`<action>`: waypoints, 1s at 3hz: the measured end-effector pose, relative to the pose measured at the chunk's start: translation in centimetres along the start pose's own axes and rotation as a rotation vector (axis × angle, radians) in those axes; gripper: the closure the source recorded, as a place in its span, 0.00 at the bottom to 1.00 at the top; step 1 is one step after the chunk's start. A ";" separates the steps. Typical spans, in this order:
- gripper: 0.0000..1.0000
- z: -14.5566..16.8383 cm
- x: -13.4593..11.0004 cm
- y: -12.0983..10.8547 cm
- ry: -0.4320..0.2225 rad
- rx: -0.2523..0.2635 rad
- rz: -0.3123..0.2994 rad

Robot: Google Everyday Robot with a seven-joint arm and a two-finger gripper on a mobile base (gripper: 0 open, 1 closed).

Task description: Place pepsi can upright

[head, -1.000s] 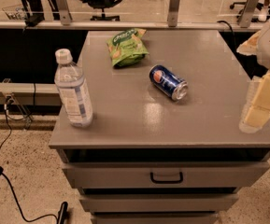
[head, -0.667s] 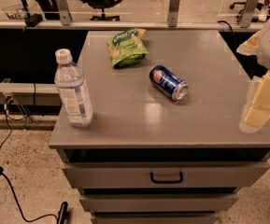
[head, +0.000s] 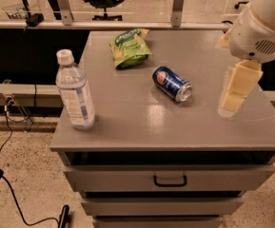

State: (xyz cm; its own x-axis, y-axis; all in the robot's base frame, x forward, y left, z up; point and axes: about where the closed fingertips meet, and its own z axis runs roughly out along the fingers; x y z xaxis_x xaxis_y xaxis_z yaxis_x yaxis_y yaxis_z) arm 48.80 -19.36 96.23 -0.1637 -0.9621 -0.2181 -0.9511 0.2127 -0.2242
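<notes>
The pepsi can [head: 171, 83] lies on its side near the middle of the grey cabinet top [head: 127, 122], its silver end pointing to the front right. My gripper [head: 232, 101] hangs at the right side of the top, to the right of the can and apart from it, its cream fingers [head: 238, 87] pointing down. The white arm housing [head: 263, 25] sits above it. Nothing is held.
A clear plastic water bottle [head: 74, 91] stands upright at the front left. A green snack bag [head: 129, 47] lies at the back, behind the can. Drawers with a black handle [head: 170, 180] are below the top. A black cable [head: 13, 194] runs on the floor at left.
The arm and gripper have moved and now stand further left, over the right part of the top and closer to the can. The can, bottle and bag have not moved.
</notes>
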 end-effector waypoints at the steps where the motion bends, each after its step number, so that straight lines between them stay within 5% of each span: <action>1: 0.00 3.2 -2.1 -4.2 -0.024 -0.037 0.023; 3: 0.00 8.1 -5.3 -9.8 -0.068 -0.095 0.220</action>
State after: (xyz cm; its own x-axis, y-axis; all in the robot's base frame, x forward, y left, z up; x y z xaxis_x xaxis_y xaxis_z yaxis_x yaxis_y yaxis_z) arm 61.09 -14.94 91.89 -0.3544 -0.8802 -0.3156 -0.9154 0.3954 -0.0749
